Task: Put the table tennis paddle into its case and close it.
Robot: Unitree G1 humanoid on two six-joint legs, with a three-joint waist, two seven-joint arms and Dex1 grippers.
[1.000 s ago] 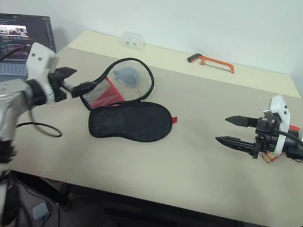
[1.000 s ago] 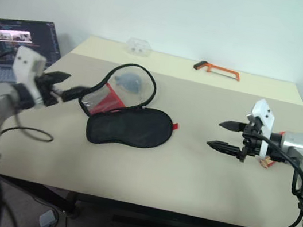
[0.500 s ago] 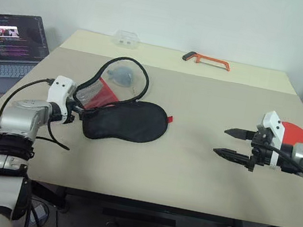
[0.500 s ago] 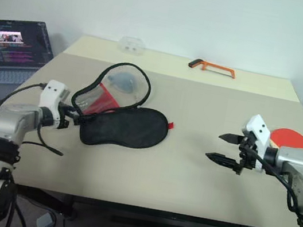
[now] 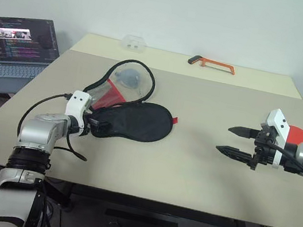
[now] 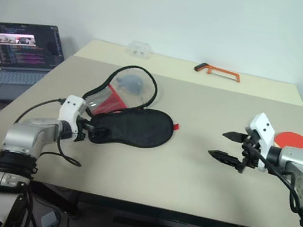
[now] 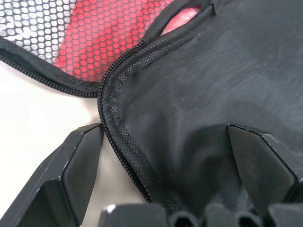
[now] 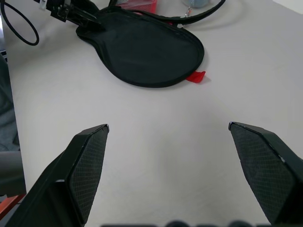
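Observation:
The case [image 5: 135, 121] lies unzipped on the table, black side up, and its mesh flap [image 5: 108, 87] with red lining stands raised behind it. A grey pouch [image 5: 127, 76] sits inside the flap's loop. My left gripper [image 5: 95, 125] is low at the case's narrow end. In the left wrist view its fingers [image 7: 80, 161] stand open either side of the black fabric and zip edge [image 7: 118, 137]. My right gripper [image 5: 238, 143] is open above bare table to the right. The table tennis paddle [image 5: 300, 133] shows its red face behind my right arm.
A laptop [image 5: 17, 44] stands open off the table's left side. An orange hacksaw [image 5: 212, 63] and a clear plastic container [image 5: 133, 42] lie along the far edge. Bare tabletop [image 5: 191, 155] spreads between the case and my right gripper.
My left gripper has come down from beside the raised flap to the table at the case's narrow end. The right gripper has stayed about where it was. The camera view shifted.

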